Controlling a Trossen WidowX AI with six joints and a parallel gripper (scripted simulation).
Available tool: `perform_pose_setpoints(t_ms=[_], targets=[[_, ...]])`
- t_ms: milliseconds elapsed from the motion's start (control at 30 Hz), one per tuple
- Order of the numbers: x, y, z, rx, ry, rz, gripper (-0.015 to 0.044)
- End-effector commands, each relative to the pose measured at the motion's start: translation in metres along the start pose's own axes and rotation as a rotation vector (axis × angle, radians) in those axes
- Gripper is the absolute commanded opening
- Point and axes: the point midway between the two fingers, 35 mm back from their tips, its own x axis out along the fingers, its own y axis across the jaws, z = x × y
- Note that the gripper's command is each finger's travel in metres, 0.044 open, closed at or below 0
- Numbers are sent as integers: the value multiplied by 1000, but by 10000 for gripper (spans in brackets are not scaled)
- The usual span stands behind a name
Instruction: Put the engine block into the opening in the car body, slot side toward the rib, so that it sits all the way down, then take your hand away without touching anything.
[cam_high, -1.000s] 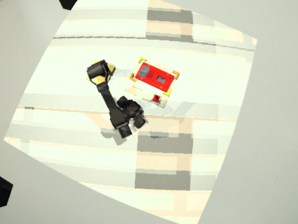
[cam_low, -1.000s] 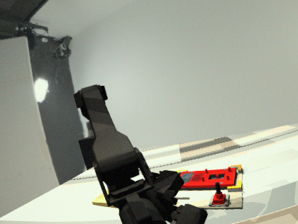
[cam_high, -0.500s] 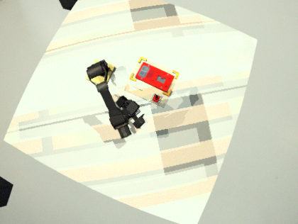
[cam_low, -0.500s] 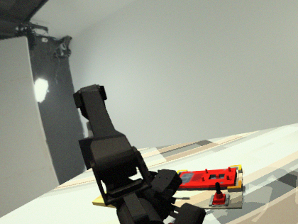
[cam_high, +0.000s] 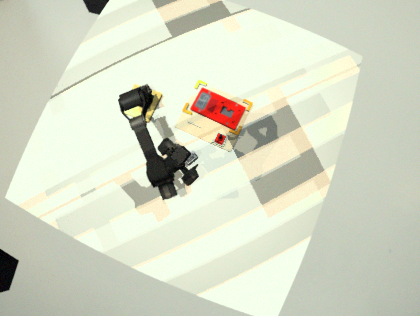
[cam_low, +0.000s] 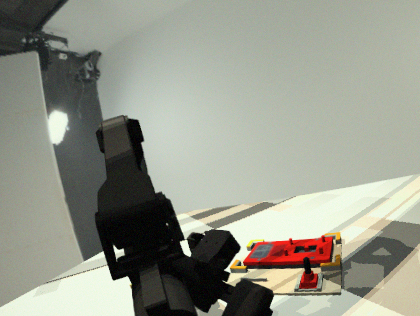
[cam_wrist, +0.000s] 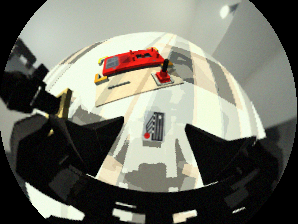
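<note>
The engine block (cam_high: 191, 158) (cam_wrist: 155, 126) is a small grey block with dark slots and a red dot. In the wrist view it shows between the two fingertips, well away from the car body; whether it rests flat is hard to tell. My gripper (cam_wrist: 154, 123) is open, with a gap on each side of the block. The red car body (cam_high: 215, 116) (cam_low: 275, 258) (cam_wrist: 130, 65) lies flat at the back. Its opening (cam_high: 227, 111) (cam_low: 305, 249) shows no block in it. The rib is too small to make out. The block is hidden in the exterior view.
A red piece with a black upright knob (cam_high: 220, 138) (cam_low: 308, 277) (cam_wrist: 163, 75) stands on a grey base at the near edge of the beige board (cam_high: 200, 127) (cam_low: 280, 287) (cam_wrist: 112, 95). Yellow and orange corner brackets (cam_high: 187, 108) (cam_low: 239, 267) (cam_wrist: 101, 79) surround the car body.
</note>
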Motion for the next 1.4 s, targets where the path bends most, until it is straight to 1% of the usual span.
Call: perform_pose_setpoints(t_ms=[0,500,933,1367], targets=[[0,0,0,1,0,-1,440],[0,0,0,23,5,1,440],[4,2,4,443,108,16,440],[7,4,7,866,216,-26,440]])
